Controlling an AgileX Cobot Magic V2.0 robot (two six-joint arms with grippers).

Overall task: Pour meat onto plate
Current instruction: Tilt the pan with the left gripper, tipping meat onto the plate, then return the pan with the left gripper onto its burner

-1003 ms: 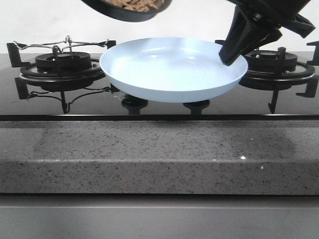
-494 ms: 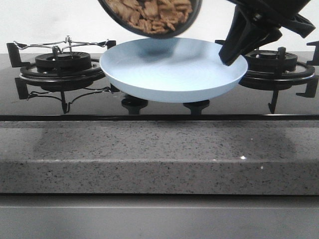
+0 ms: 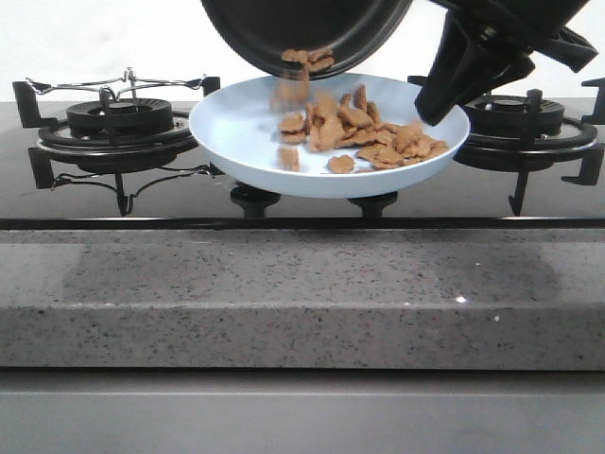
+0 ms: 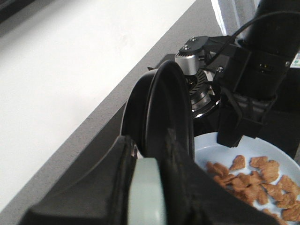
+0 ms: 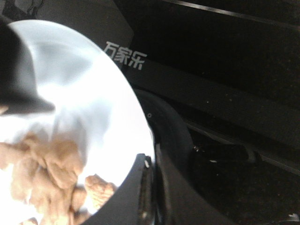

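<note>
1. The meat (image 3: 354, 132) looks light, dry and loose, so I judge it slides freely off a tilted surface; it needs no direct grip, only the tipping of the black pan (image 3: 302, 33) that carries it.
2. It is small, flat orange-brown pieces, mostly heaped from the centre toward 3 o'clock of the pale plate (image 3: 236, 128); a few cling to the pan above.
3. The left gripper (image 4: 147, 187) clamps the pan's pale handle (image 4: 146, 192).
4. The right gripper (image 5: 150, 183) pinches the plate's rim at 3 o'clock, holding it off the stove (image 3: 113, 123).
</note>
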